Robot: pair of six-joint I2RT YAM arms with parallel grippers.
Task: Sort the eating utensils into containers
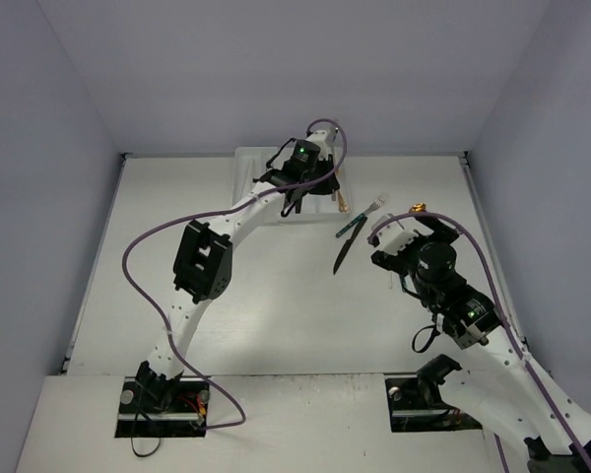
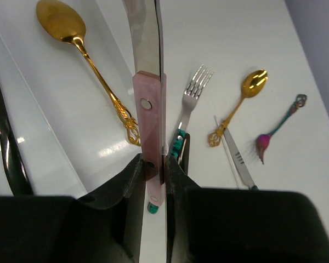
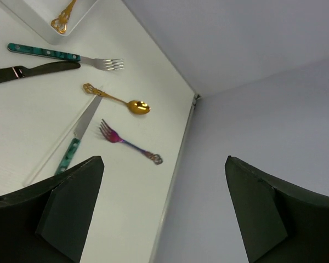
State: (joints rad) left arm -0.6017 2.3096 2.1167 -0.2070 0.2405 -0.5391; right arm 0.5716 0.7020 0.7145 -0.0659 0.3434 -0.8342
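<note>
Pale lavender walls close in the white tabletop (image 1: 276, 315) on three sides, and both arms reach over it from the near edge. At the far side, in the middle, lies the white cutlery tray (image 1: 248, 163), and the left arm is stretched out to it. The left tool (image 2: 152, 183) is closed tight on a pink-handled knife (image 2: 149, 120); its two fingers (image 2: 129, 192) press the flat handle from both sides, and the silver blade points toward the wrist camera. In the left wrist view the knife hangs along the right wall of the tray, but whether it touches the tray cannot be told. One gold spoon (image 2: 82, 49) lies in the rightmost compartment with its bowl at the far end, and a dark utensil (image 2: 8, 159) shows in a compartment further left. The other pieces lie on the tabletop to the right of the tray. A teal-handled fork (image 3: 60, 55) and a black knife (image 3: 33, 70) lie close together, nearly parallel. Beyond them a second gold spoon (image 3: 118, 100) touches with its handle end the blade tip of a teal-handled knife (image 3: 79, 137). An iridescent fork (image 3: 126, 143), pink at the tines, lies just beside these two, nearer to the right wall. The right tool (image 3: 163, 181) hovers above this group with its jaws spread wide and nothing between them.
</note>
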